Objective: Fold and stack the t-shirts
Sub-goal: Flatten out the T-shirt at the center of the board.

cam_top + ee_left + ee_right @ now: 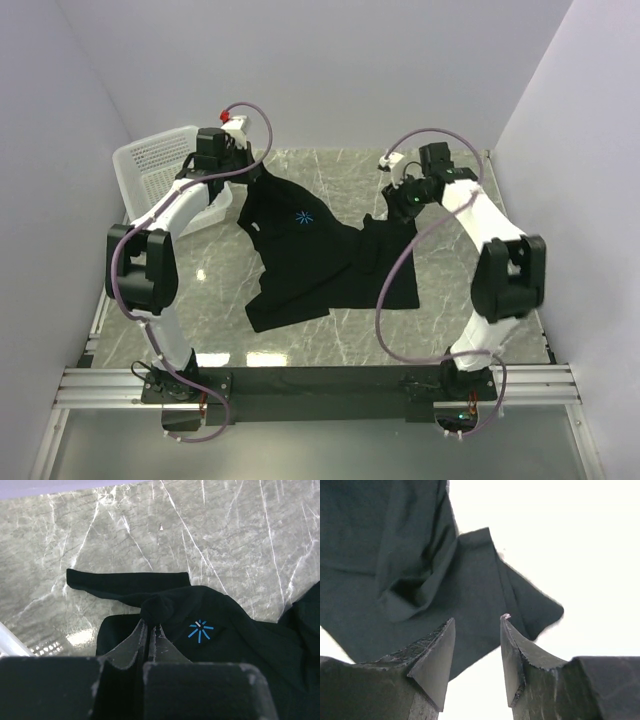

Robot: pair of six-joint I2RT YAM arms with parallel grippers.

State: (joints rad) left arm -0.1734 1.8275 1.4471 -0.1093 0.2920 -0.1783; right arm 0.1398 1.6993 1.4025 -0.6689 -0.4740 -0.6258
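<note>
We see the left gripper (150, 630) pinched shut on a bunch of the black t-shirt (300, 260) at its 11 o'clock corner. The shirt sprawls crumpled across the table (200, 330) (starburst print (304, 217) up). At the shirt's 2 o'clock the right gripper (477, 630) hangs with jaws parted, empty.

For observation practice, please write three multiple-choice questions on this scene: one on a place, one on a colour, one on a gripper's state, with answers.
1. Where is the white basket?
A. far left corner of the table
B. between the two arms
C. near right corner

2. What colour is the print on the black shirt?
A. red
B. light blue
C. yellow

3. How is the right gripper?
A. shut on the shirt
B. open, holding nothing
C. shut on the basket

Answers: 1 A, it sits at the back left in the top view. 2 B, the starburst shows blue. 3 B, its fingers stand apart with nothing between them.
</note>
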